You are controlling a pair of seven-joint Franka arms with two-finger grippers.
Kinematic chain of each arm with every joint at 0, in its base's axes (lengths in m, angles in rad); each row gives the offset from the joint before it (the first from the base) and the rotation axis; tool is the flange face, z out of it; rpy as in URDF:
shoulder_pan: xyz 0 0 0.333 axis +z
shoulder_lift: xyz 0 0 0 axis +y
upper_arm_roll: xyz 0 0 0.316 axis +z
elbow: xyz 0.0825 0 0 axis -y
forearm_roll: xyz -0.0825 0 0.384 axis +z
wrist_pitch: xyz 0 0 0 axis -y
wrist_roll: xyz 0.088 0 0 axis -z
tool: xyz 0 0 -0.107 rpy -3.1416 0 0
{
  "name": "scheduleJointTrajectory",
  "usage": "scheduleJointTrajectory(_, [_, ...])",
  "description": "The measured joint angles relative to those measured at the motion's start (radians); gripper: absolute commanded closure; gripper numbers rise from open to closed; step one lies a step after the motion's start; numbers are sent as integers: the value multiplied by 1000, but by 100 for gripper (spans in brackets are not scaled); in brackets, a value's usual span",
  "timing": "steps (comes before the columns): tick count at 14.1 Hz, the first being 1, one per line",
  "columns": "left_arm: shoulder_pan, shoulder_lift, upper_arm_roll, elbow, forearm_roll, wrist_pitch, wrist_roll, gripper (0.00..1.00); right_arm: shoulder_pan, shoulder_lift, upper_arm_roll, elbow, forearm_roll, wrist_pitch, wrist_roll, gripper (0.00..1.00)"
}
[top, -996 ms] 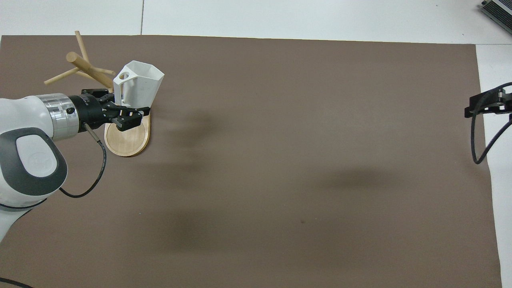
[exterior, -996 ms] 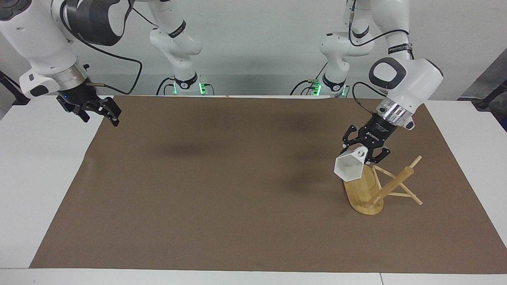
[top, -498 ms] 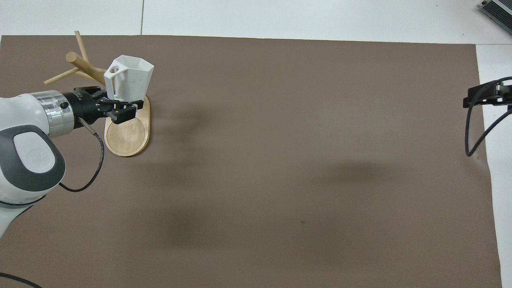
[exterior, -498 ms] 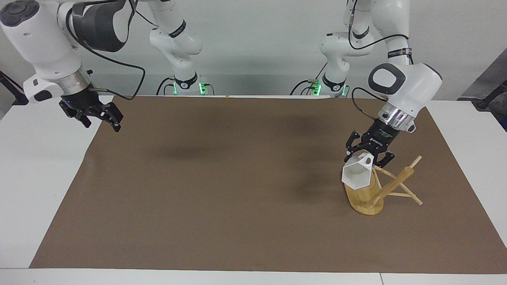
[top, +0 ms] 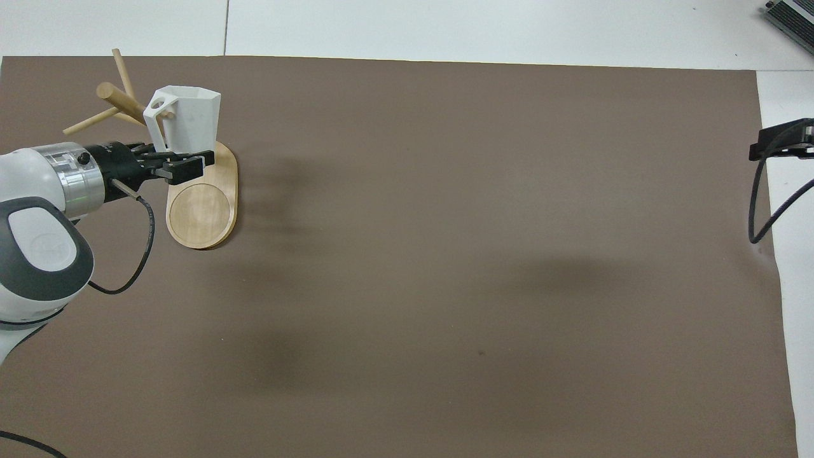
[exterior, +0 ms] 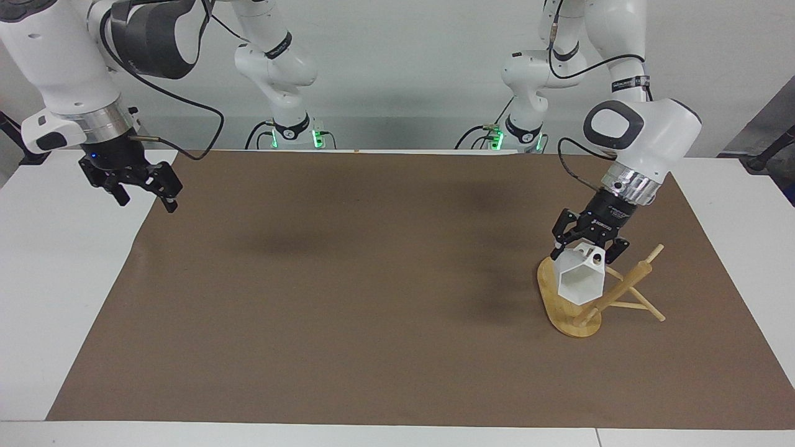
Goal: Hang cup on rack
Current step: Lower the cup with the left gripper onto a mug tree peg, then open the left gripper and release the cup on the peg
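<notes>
A pale wall backs the scene, and a white tabletop [exterior: 56, 261] carries a wide brown mat [exterior: 372, 285] that covers most of it.

Going across the facing view from its nine o'clock side, the right hand [exterior: 141, 194] comes first. It hangs in the air over the mat's edge at the right arm's end of the tabletop, at about ten o'clock in that view, with its fingers spread apart and nothing between them. This arm waits. In the overhead view only its dark tip [top: 781, 138] shows, at about three o'clock.

The middle of the mat carries only soft shadows.

At about four o'clock in the facing view, toward the left arm's end, stands the rack [exterior: 562, 307]. Its oval base lies flat on the mat, while its post stands upright and thin pegs stick out near its top. The left hand [exterior: 587, 247] hangs over the rack's base and is clamped on the cup [exterior: 579, 282] at its handle end. The cup is tipped so that its hexagonal mouth faces the camera. In the overhead view the cup [top: 184, 121] hangs over the farther end of the base [top: 202, 210], and a peg appears to meet the hole in its handle, though whether it passes through is hard to tell.
</notes>
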Motion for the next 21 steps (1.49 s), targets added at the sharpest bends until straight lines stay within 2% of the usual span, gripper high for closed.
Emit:
scheduleJointTrajectory(1, [3, 1, 0, 0, 0, 0, -9, 94, 0, -10, 0, 0, 0, -5, 0, 0])
scheduleJointTrajectory(2, [4, 1, 0, 0, 0, -1, -15, 69, 0, -18, 0, -1, 0, -8, 0, 0])
scheduleJointTrajectory(3, [4, 2, 0, 0, 0, -1, -19, 30, 0, -25, 0, -3, 0, -9, 0, 0])
scheduleJointTrajectory(4, [4, 2, -1, 0, 0, -2, -20, 24, 0, -28, 0, -5, 0, -9, 0, 0])
scheduleJointTrajectory(5, [4, 2, -1, 0, 1, -4, -21, 9, 0, -28, 0, -7, 0, -9, 0, 0])
scheduleJointTrajectory(6, [5, 2, -1, 0, 6, -7, -21, 0, 0, -28, 0, -10, 0, -9, 0, 0])
scheduleJointTrajectory(12, [39, 0, 0, 43, 163, -131, 33, 0, 25, -29, 1, -13, 1, -17, 0, 0])
scheduleJointTrajectory(17, [51, -7, 7, 95, 281, -245, 325, 0, 41, -30, 0, -13, 1, -24, 0, 0])
scheduleJointTrajectory(21, [51, -26, 6, 143, 358, -340, 666, 0, 41, -31, -1, -13, 1, -24, 0, 0])
